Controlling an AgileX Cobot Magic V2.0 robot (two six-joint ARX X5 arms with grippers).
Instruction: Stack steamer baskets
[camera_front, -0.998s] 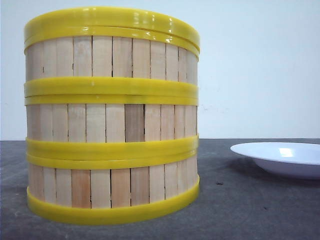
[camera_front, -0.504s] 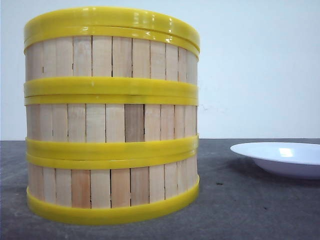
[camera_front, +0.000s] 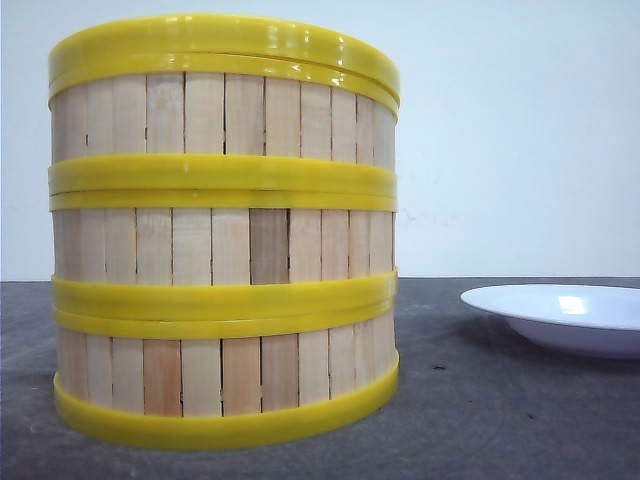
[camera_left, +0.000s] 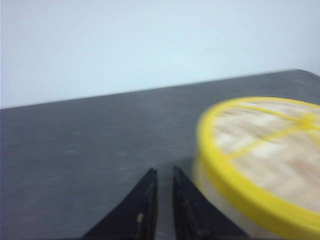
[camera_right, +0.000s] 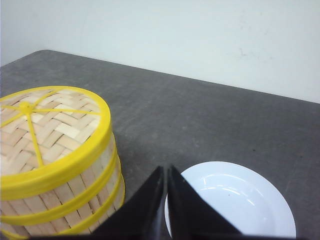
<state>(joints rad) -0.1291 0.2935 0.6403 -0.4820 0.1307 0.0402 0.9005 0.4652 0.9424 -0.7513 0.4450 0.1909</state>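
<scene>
1. Three steamer baskets (camera_front: 222, 230) stand stacked in one column on the dark grey table (camera_front: 500, 420), a woven lid (camera_right: 42, 125) with a yellow rim capping the top.
2. A white plate (camera_front: 560, 315) sits near the stack, toward the table's right edge.
3. The left gripper (camera_left: 164, 172) hangs beside the stack, jaws nearly together, holding nothing.
4. The right gripper (camera_right: 166, 170) hangs above the plate's near rim, jaws pressed together, empty.

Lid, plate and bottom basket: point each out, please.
Lid (camera_right: 47, 127), right wrist view, woven top.
Plate (camera_front: 560, 312), front view, near rim.
Bottom basket (camera_front: 225, 375), front view, slat wall.
</scene>
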